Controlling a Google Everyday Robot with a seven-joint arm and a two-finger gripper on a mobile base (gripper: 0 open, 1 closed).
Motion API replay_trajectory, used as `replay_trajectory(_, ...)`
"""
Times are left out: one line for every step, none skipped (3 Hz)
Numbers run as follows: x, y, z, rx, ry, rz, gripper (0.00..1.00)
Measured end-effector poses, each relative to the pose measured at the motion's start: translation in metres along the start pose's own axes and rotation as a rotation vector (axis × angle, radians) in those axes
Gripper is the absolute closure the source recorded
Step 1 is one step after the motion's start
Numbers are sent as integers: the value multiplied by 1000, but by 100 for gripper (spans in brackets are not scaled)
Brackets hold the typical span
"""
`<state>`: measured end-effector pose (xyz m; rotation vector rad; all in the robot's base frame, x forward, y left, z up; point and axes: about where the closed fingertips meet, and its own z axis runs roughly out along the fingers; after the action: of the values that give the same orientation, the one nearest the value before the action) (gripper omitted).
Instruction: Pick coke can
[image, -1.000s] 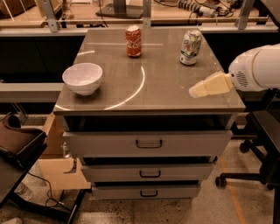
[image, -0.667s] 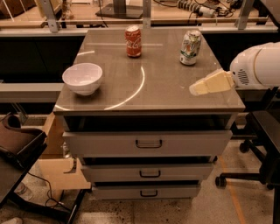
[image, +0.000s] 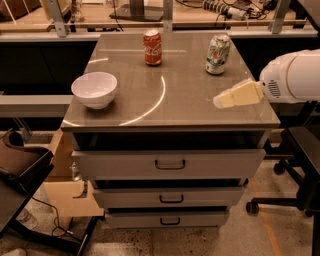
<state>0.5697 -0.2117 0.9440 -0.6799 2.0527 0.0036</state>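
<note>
On the left of the table (image: 172, 111), near its front corner, sits a white bowl (image: 94, 89), upright. Further back, just left of centre, the coke can (image: 152, 47) stands upright near the rear edge, with nothing touching it. To its right, also near the back, a white-and-green patterned can (image: 218, 54) stands upright, well apart from the red one. At the right edge, the end effector (image: 222, 100) reaches in over the table as a pale wedge pointing left, in front of the patterned can and apart from it. Whether it is open or closed cannot be told; nothing shows in its grasp. Its white arm (image: 292, 76) extends off to the right.
</note>
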Motion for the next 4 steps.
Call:
replay_trajectory(-28, 8, 32, -7, -107, 26, 0)
replay_trajectory(-74, 10, 71, -17, -275, 55, 0)
replay_trajectory(-121, 10, 111, -46, -453, 92, 0)
replay_trajectory(-149, 21, 149, -113, -564, 127, 0)
